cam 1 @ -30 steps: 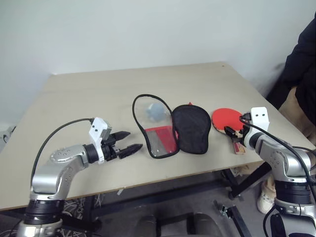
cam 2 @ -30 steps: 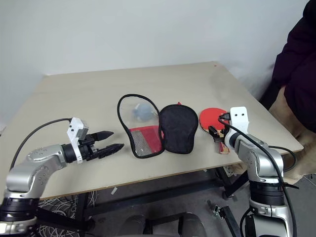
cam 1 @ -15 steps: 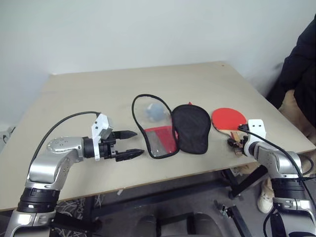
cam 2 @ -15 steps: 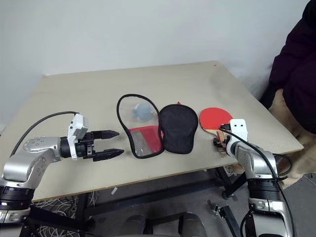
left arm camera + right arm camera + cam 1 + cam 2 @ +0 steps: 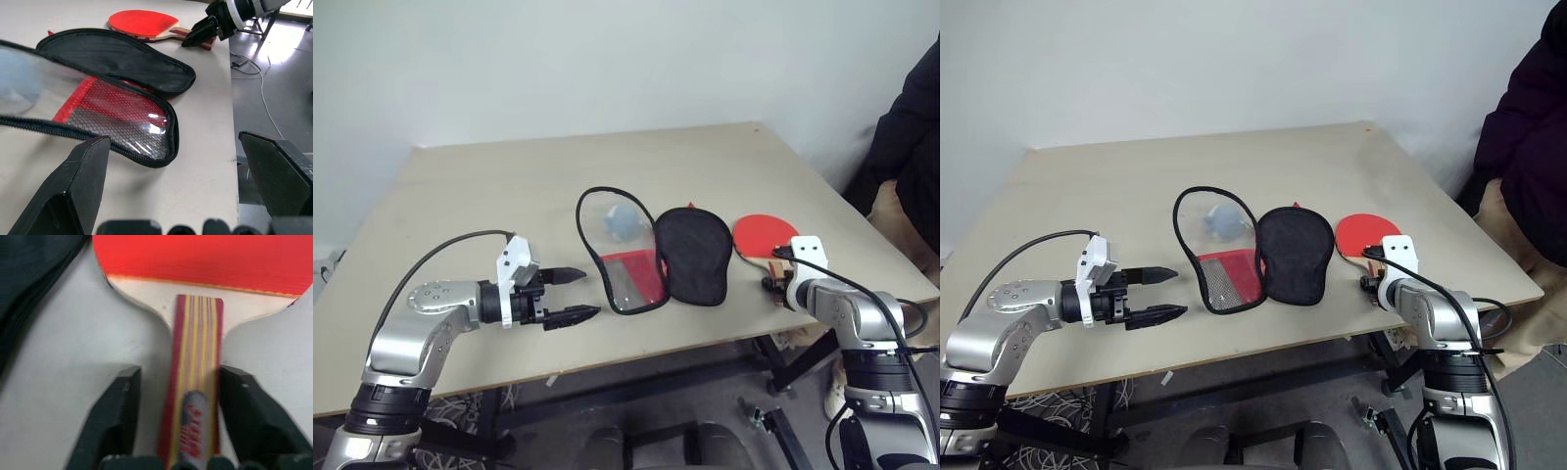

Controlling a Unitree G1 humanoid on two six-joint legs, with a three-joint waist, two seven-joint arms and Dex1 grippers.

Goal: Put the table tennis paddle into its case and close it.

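My right gripper [image 5: 193,431] dropped onto paddle [image 5: 767,235] handle, fingers astride, closing, not yet clamped; left gripper [image 5: 570,297] apart at case's [image 5: 651,257] nine o'clock. Grasp imminent.

No readable text or labels

The paddle [image 5: 195,264] has a matt red rubber face and striped wood handle, the case [image 5: 122,98] pairs black cloth with glossy clear plastic over red mesh, and the table [image 5: 509,196] looks smooth, matt, pale.
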